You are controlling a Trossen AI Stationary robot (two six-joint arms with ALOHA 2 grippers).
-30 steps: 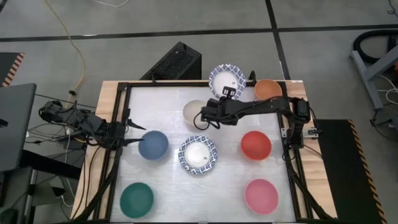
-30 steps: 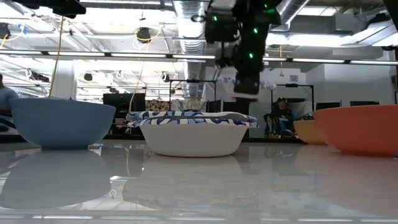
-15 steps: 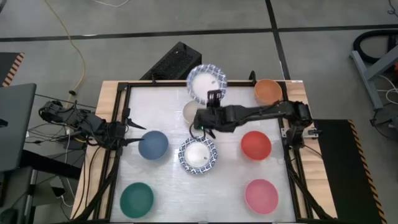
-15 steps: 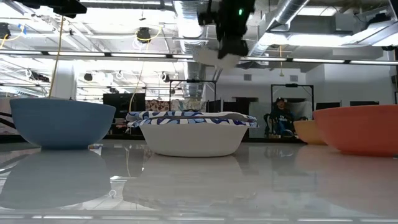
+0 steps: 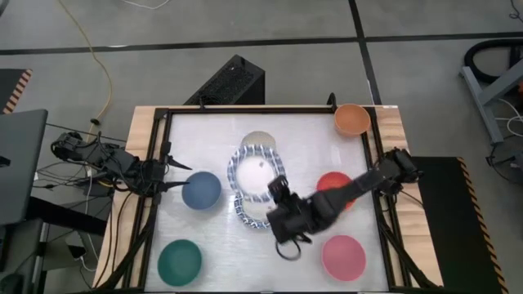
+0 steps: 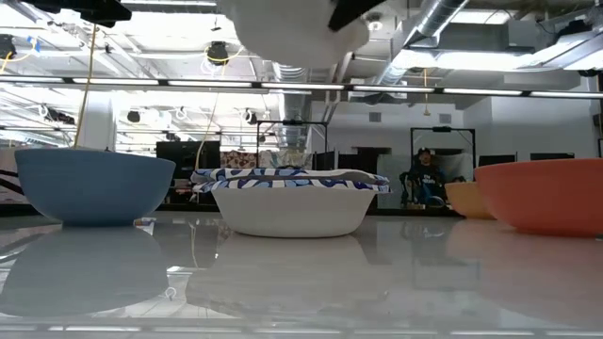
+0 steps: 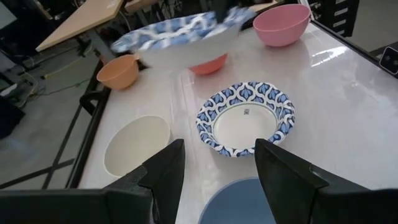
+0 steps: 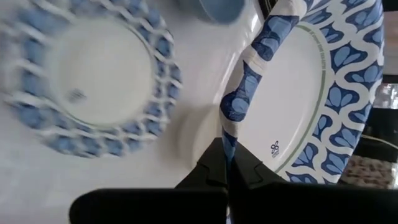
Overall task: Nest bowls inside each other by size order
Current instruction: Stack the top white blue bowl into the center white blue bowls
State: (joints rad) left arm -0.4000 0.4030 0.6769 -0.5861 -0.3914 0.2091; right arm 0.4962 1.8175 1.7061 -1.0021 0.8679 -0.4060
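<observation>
Under me lies a glossy white tabletop in a black frame, with a grey floor around it; the low view shows a hall of ceiling lights and pipes, a seated person far back. My right pincer is shut on the rim of a shallow blue-and-white patterned paper bowl, held high above the table's middle, mouth up, roughly level, over a second patterned bowl. My left pincer waits open beside the slate-blue bowl.
</observation>
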